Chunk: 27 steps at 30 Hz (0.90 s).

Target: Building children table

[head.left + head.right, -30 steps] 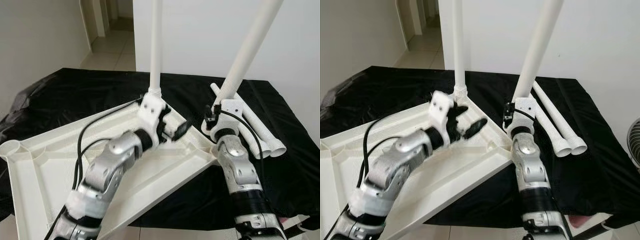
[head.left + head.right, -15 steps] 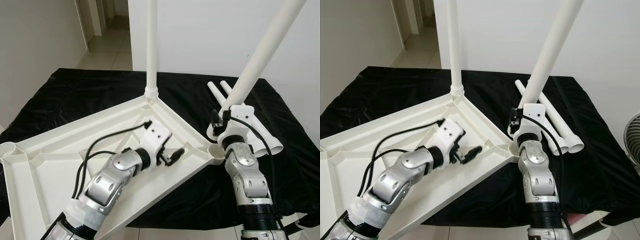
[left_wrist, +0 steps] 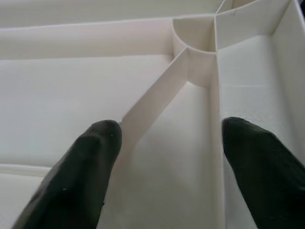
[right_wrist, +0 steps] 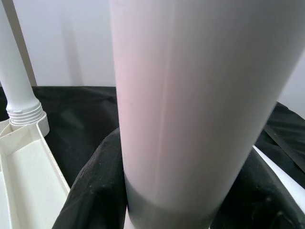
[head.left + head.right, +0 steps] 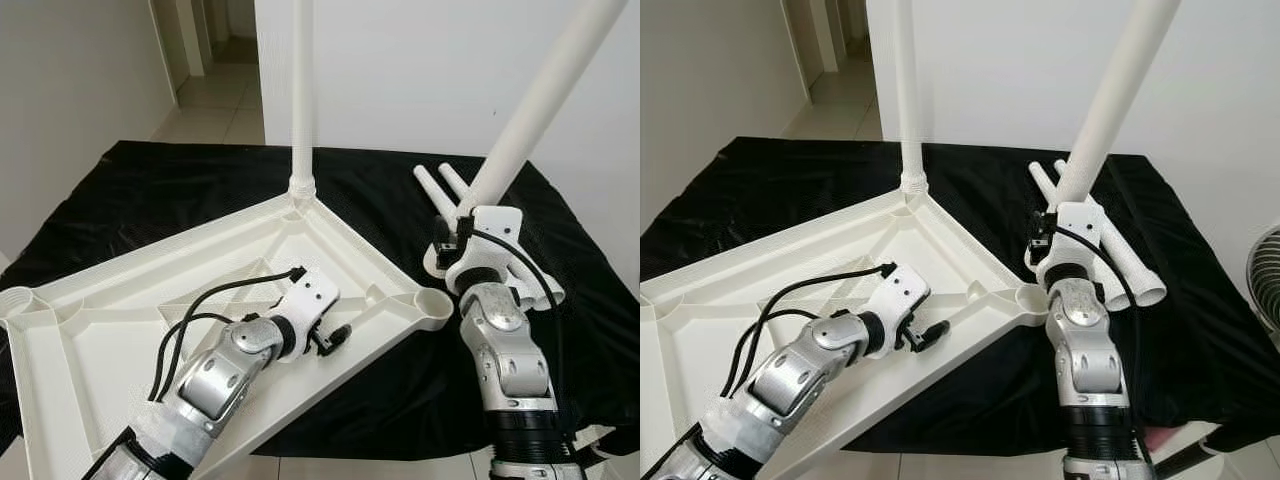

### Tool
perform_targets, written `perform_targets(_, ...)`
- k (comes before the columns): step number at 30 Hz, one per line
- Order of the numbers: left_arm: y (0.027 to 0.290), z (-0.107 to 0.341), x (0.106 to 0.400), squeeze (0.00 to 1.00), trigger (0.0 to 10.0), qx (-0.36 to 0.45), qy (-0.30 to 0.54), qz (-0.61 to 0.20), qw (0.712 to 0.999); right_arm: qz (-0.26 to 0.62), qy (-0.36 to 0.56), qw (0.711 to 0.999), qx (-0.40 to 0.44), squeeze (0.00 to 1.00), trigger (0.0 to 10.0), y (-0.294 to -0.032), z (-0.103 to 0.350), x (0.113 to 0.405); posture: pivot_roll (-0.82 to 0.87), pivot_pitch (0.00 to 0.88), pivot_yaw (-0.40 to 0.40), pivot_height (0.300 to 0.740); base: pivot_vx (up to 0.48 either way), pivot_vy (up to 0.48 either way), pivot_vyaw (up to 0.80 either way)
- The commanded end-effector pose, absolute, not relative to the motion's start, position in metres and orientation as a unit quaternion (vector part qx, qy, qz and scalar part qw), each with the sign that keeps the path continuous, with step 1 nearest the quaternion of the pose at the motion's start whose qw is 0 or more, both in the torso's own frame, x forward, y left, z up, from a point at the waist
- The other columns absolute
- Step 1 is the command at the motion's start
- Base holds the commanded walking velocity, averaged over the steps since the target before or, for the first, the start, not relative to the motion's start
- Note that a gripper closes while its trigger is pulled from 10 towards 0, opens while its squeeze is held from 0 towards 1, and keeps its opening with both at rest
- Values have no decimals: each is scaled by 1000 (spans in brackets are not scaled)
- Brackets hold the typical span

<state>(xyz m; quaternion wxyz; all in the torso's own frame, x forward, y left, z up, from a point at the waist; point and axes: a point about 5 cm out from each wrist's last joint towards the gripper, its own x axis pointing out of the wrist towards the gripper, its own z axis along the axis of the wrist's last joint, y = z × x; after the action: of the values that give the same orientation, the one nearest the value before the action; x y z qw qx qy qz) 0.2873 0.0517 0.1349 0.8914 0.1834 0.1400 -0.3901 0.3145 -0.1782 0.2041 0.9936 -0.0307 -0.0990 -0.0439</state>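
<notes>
1. Left eye view has the left gripper (image 5: 335,338) nearest, low over the upturned white tabletop (image 5: 90,340), close to that panel's near-right edge.
2. Its fingers (image 3: 90,157) stand wide apart and grip nothing; in the left wrist view a raised diagonal rib (image 3: 155,98) of the tabletop runs between them toward a round corner socket (image 3: 195,38).
3. That tabletop lies upside down on a desk draped in black cloth (image 5: 150,190), its ribbed underside facing up, with an open round socket (image 5: 437,303) at its right corner.
4. Just beyond that right corner, the right gripper (image 5: 462,235) is closed around a long white leg (image 5: 540,100); the right wrist view shows the black fingers (image 4: 95,191) wrapped against the tube.
5. This held leg tilts up and to the right, its lower end apart from the open socket.
6. Behind the right gripper, two more white legs (image 5: 1120,262) lie side by side on the cloth near the desk's right edge.
7. At the tabletop's far corner, another leg (image 5: 302,90) stands upright in its socket.
</notes>
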Motion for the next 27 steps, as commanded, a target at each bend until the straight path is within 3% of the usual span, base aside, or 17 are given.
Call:
perform_targets(1, 60, 115, 284, 0, 4902, 203, 190, -385, 880, -46, -101, 993, -31, 0, 10000, -179, 206, 313, -38, 8, 30, 740, 0, 0, 0)
perform_targets(2, 60, 115, 283, 0, 4902, 205, 190, -387, 879, -47, -100, 993, -31, 0, 10000, -180, 206, 313, -38, 8, 30, 740, 0, 0, 0)
perform_targets(3, 61, 115, 282, 0, 0, 210, 190, -392, 875, -48, -100, 993, -32, 0, 10000, -180, 207, 313, -40, 8, 34, 740, 0, 0, 0)
perform_targets(16, 85, 116, 264, 0, 0, 274, 197, -462, 820, -56, -99, 993, -32, 0, 10000, -183, 206, 312, -35, 14, 39, 740, 0, 0, 0)
perform_targets(27, 124, 122, 268, 0, 0, 324, 217, -452, 802, -56, -99, 993, -33, 0, 10000, -182, 206, 312, -31, 21, 41, 740, 0, 0, 0)
